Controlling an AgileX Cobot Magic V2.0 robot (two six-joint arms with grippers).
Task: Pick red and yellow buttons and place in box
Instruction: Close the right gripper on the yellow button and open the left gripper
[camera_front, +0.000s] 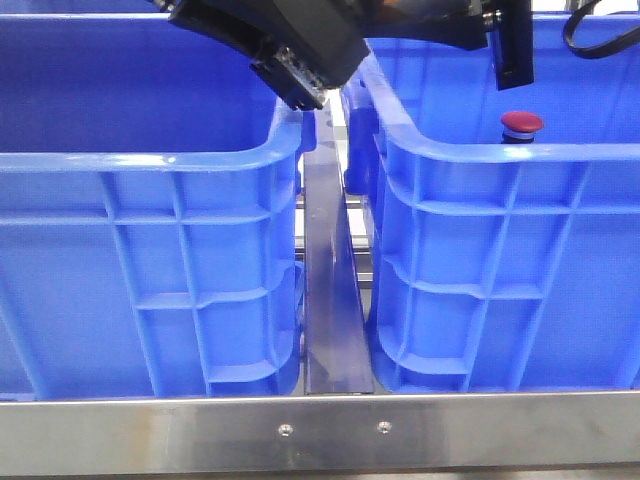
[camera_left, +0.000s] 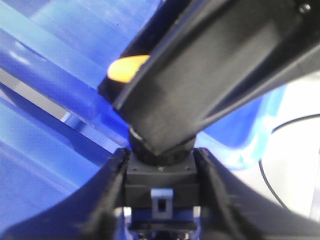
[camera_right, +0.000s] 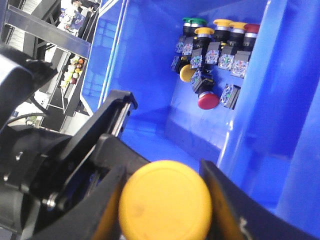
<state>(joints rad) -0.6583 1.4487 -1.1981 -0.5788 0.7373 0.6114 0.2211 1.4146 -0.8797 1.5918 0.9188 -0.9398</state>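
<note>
Right wrist view shows the right gripper (camera_right: 162, 200) pinching a yellow domed push button (camera_right: 166, 201) between its black fingers, above a large blue ribbed plastic crate (camera_right: 150, 75) holding more buttons at 1 o'clock. Front view: a dark-red capped button (camera_front: 521, 124) sits at 2 o'clock. Left gripper (camera_left: 160, 165) clamps a dark button body.

A metal rail (camera_front: 330, 290) runs between two crates.

no legible text, labels, brands, numbers or signs in any view.
</note>
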